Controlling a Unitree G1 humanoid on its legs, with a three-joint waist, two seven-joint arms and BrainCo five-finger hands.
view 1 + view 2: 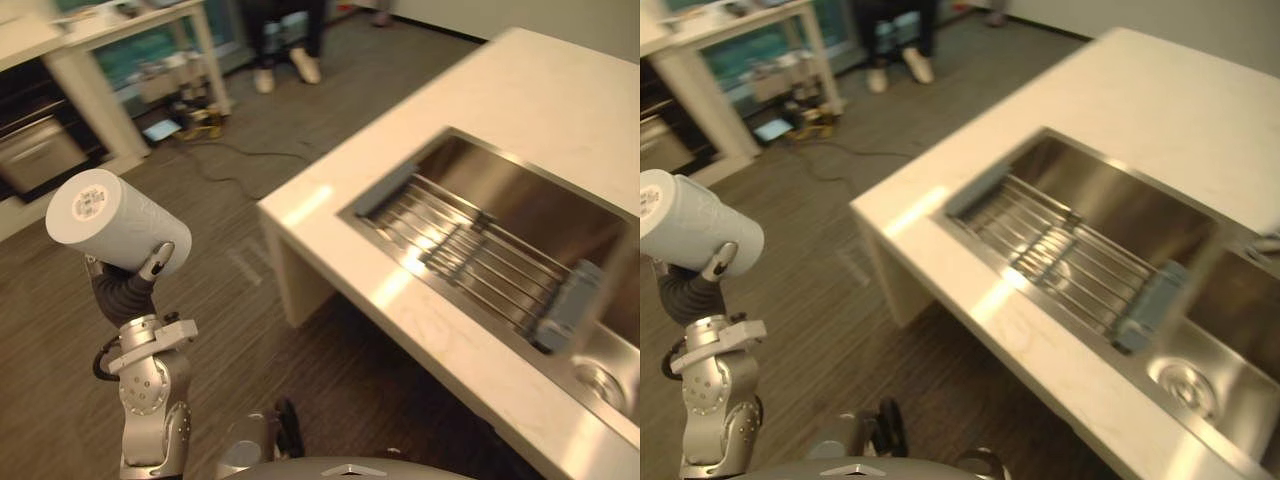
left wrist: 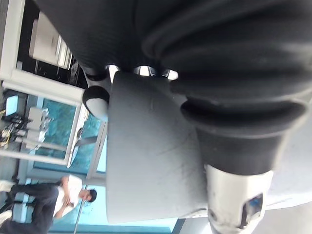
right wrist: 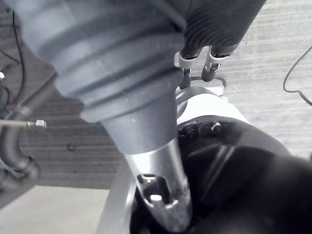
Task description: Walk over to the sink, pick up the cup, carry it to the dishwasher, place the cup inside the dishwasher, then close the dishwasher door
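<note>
White cylindrical cup (image 1: pixel 115 222) sits at the left of the eye views, tipped on its side with its flat round end facing up toward the camera. The left robot hand (image 1: pixel 155 262) holds it from below. A grey fingertip curls up onto the cup's lower right edge, and the ribbed wrist cover sits directly under the cup. In the left wrist view the cup's pale wall lies pressed against the hand, with grey-tipped fingers (image 2: pixel 96 100) wrapped round its far side.

The cup is in the air above the dark wood-grain floor (image 1: pixel 60 380), well apart from the white stone worktop (image 1: pixel 540 90) that takes up the right half of the eye views. A stainless steel sink (image 1: pixel 520 200) is set into that worktop. A roll-up rack of metal bars with grey end strips (image 1: pixel 470 255) lies across the basin, and a round drain (image 1: pixel 605 380) shows at the lower right.

The right robot hand (image 3: pixel 156 170) hangs over the floor in its own wrist view; it is open.

At the top of the frame are a white table (image 1: pixel 90 70) and a seated person's legs and pale shoes (image 1: pixel 285 65).
</note>
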